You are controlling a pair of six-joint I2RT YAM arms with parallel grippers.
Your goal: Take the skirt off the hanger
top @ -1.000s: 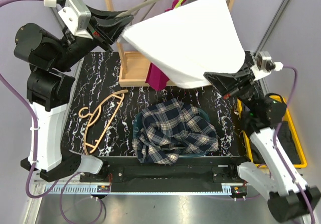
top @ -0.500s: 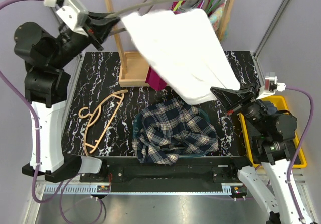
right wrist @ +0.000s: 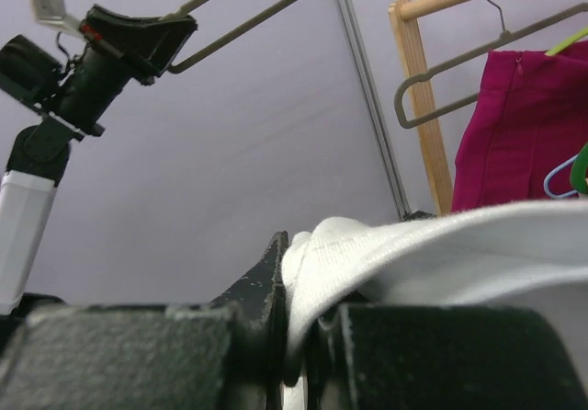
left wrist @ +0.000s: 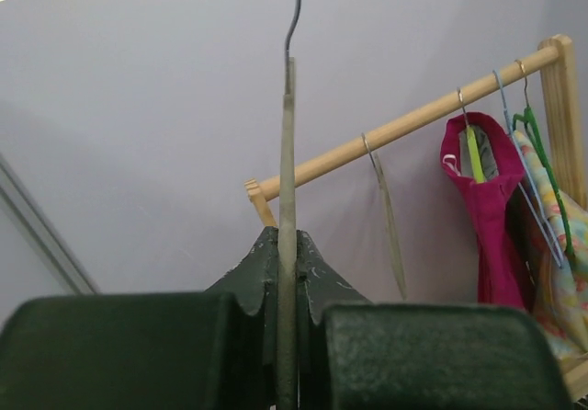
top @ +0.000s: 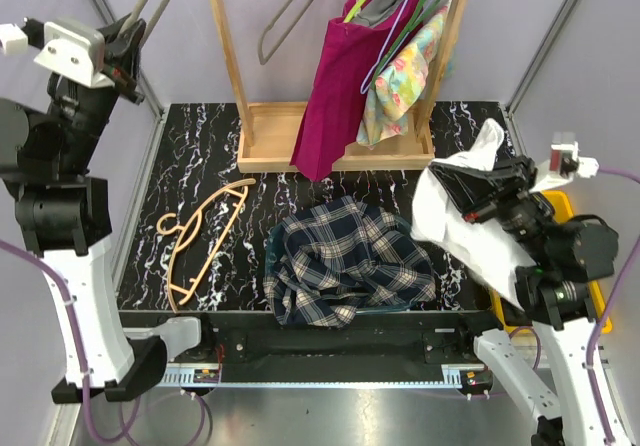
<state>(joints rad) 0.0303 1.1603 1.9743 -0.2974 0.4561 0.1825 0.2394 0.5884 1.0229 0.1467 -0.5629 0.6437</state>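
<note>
Black marbled worktop (top: 200, 156) inside lilac walls (left wrist: 138, 107); a wooden rack (top: 222, 46) hung with clothes stands at its back. A wooden hanger (top: 205, 228) lies left, plaid cloth (top: 345, 261) near the front. The left hand (top: 125, 41), raised far left, grips the bare grey hanger (left wrist: 287, 153). The right hand (top: 462, 188) is clenched on the white skirt (top: 485, 241) at the worktop's right edge.

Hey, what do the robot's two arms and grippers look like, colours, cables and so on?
The two arms match. The left arm and right arm have smooth white shells between bulky black joints. The left gripper and right gripper each have two dark, flat, tapered fingers. A silver-white camera block sits at each wrist, and a purple cable trails from each arm.
</note>
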